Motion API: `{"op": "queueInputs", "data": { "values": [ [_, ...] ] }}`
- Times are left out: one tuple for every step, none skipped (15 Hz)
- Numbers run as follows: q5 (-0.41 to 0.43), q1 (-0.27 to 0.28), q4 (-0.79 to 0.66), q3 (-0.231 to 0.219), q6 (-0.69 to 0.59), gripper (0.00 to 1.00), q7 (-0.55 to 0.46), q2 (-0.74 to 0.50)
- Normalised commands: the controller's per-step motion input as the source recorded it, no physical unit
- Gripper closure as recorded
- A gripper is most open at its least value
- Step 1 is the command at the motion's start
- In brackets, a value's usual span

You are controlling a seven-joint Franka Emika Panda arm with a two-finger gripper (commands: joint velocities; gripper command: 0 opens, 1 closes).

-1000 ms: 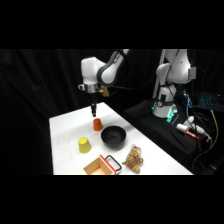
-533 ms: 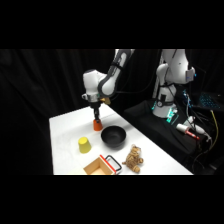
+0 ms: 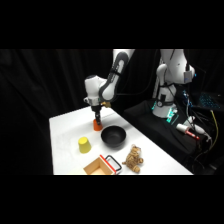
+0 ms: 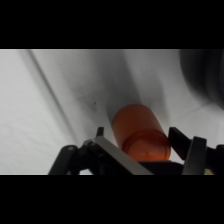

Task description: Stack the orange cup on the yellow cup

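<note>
Fingers (image 4: 185, 145) spread either side of the orange cup (image 4: 140, 132), its base in view.

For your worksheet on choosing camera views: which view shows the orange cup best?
The wrist view: the orange cup fills the middle, between the end effector's two fingers. The side view shows only a small orange patch under the end effector, beside the black bowl.

Probably a lab: black curtains (image 3: 60, 75), cabled electronics (image 3: 192, 127).
</note>
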Motion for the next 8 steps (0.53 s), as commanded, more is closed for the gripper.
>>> {"op": "queueInputs", "data": {
  "values": [
    [0.086, -0.137, 0.03, 0.112, 0.21, 0.0, -0.21, 0.06],
    [0.092, -0.136, 0.05, 0.123, 0.18, 0.0, -0.21, 0.06],
    [0.085, -0.12, 0.06, 0.125, 0.15, 0.0, -0.2, 0.05],
    [0.062, -0.09, 0.06, 0.112, 0.13, 0.0, -0.18, 0.04],
    [0.049, -0.07, 0.07, 0.102, 0.12, 0.0, -0.16, 0.03],
    [0.034, -0.052, 0.07, 0.092, 0.11, 0.0, -0.14, 0.02],
    [0.024, -0.041, 0.08, 0.079, 0.1, 0.25, -0.12, 0.02],
    [0.024, -0.037, 0.08, 0.072, 0.09, 0.28, -0.12, 0.02]
  ]
}}
